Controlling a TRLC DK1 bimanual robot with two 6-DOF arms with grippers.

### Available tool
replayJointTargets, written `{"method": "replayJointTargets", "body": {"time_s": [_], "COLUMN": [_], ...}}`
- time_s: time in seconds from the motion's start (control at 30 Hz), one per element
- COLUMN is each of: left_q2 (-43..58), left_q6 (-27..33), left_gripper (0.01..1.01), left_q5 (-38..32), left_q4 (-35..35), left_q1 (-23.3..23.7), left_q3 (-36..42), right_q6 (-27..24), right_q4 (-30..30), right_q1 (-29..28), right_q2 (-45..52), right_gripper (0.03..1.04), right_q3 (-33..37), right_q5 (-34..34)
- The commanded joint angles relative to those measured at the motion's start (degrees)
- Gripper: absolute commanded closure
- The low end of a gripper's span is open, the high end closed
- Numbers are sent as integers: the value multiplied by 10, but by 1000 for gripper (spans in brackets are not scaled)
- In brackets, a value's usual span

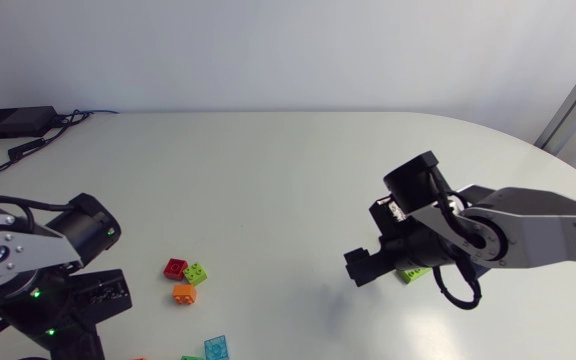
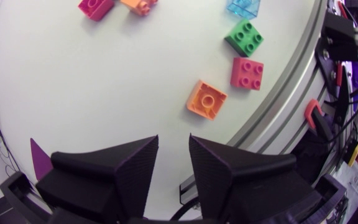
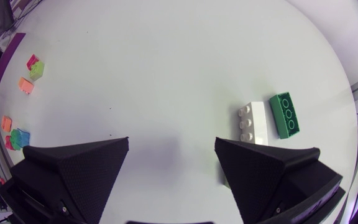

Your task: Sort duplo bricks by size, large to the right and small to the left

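Our right pincer (image 3: 171,143) hangs released and empty, its fingers spread wide above the bare counter (image 1: 268,170), at about 4 o'clock from the counter's middle in the head view. Just ahead of 1 finger lie 2 large bricks close beside each other, a white brick (image 3: 253,122) showing 3 studs and a long green brick (image 3: 285,115). We judge that they rest there because this is the side meant for large pieces, and that the wide spread suits their bulk. The small pieces gather at about 8 o'clock. A red brick (image 1: 175,267) touches a lime brick (image 1: 195,272), with an orange brick (image 1: 183,293) just at their 6 o'clock. Our left pincer (image 2: 173,142) sits over that corner, fingers only slightly parted and grasping nothing. An upside-down orange brick (image 2: 206,99) lies just ahead of it, near the counter's edge, and a pink square brick (image 2: 247,73) lies just beyond. We see no brick in the middle ground, so the sorting looks nearly or fully done.
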Motion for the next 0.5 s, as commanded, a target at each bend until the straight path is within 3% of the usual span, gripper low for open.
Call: {"method": "replayJointTargets", "body": {"time_s": [0.0, 0.2, 0.47], "left_q2": [-17, -13, 34], "left_q6": [44, 80, 76], "left_gripper": [703, 703, 710], "left_q5": [-1, -23, -39], "left_q4": [-19, -57, -60], "left_q1": [-13, -83, -160], "left_q3": [-12, -30, -35], "right_q6": [13, 15, 20], "right_q4": [-8, -9, -7], "right_q1": [1, 4, 9], "right_q2": [-5, -5, -2], "right_gripper": [66, 66, 66], "right_q3": [-18, -13, -14], "right_q5": [-1, -1, 0]}}
